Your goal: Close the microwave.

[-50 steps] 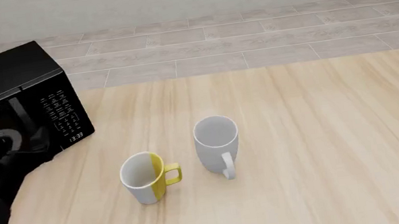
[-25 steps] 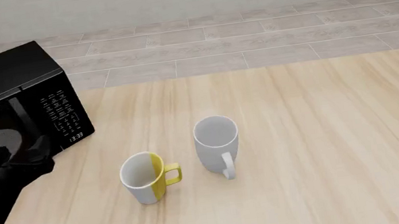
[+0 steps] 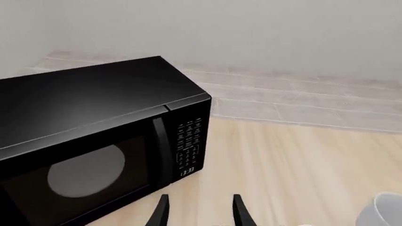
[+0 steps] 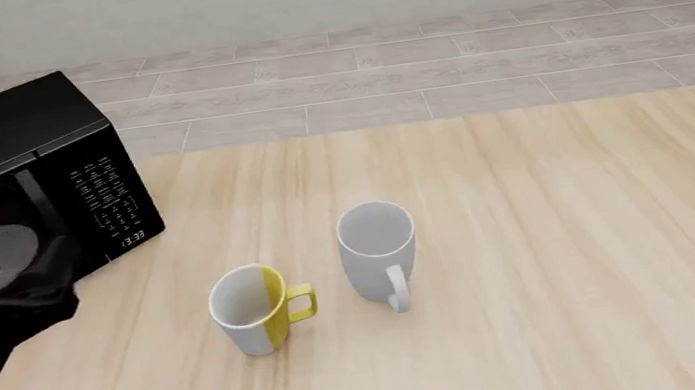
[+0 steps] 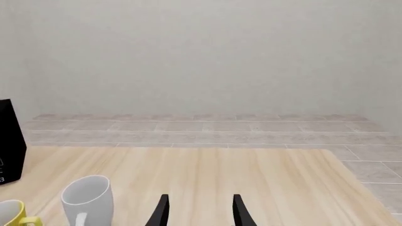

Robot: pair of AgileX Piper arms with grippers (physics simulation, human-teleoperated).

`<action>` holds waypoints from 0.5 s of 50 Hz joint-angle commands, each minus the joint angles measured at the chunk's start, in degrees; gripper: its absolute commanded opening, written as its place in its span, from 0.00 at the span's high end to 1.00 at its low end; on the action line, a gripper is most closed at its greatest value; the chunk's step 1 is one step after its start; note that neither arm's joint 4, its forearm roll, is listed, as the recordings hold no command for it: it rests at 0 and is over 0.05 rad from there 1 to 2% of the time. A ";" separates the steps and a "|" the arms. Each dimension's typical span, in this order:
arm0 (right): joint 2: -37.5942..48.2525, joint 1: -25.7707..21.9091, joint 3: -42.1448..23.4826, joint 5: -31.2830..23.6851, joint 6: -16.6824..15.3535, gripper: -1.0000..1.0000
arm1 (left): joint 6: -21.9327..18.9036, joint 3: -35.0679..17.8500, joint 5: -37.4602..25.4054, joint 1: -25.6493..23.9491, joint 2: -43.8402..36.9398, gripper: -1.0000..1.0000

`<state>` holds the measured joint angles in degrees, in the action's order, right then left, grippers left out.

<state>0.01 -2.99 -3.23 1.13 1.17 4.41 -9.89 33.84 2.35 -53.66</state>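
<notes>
Microwave [image 4: 17, 188] sits at the far left table [image 4: 528, 232] edge, door flush. Left gripper [image 3: 197, 214] hangs just near of it, fingers spread, empty. Right gripper [image 5: 197, 212] too, near right. Two mugs [image 4: 379, 246] mid-table, open wood around.

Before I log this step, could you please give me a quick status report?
Both claws open, empty: left claw, right claw. Microwave door flush. Mugs mid-table.

Glossy black microwave [image 4: 17, 188] with white-marked panel; pale wood-grain table [image 4: 528, 232]; yellow-and-white mug [image 4: 255, 309]; plain white mug [image 4: 378, 247]; grey tiled floor [image 4: 439, 72]; black grippers.
</notes>
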 commanded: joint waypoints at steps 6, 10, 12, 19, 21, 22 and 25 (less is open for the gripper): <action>0.00 -0.52 -0.41 -0.26 -0.32 0.00 | -0.12 -0.23 -14.56 -3.22 17.71 0.00; 0.00 -0.37 -0.41 -0.33 -0.19 0.00 | 0.00 -0.70 -17.43 -3.83 20.59 0.00; 0.00 -0.34 -0.25 -0.14 -0.14 0.00 | 1.14 -1.29 -20.98 -5.69 23.79 0.00; 0.00 -0.33 -0.41 -0.30 -0.06 0.00 | 0.41 -4.68 -32.26 -7.76 34.86 0.00; 0.00 -0.36 -0.45 -0.30 -0.07 0.00 | 0.56 -5.12 -33.39 -7.98 35.81 0.00; 0.00 -0.38 -0.34 -0.19 -0.06 0.00 | 0.32 -5.49 -34.60 -8.23 37.08 0.00; 0.00 -0.42 -0.35 -0.12 0.01 0.00 | 0.47 -7.09 -38.49 -9.20 40.53 0.00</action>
<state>0.01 -3.34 -3.53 0.95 1.06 4.74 -13.57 6.85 -4.11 -24.25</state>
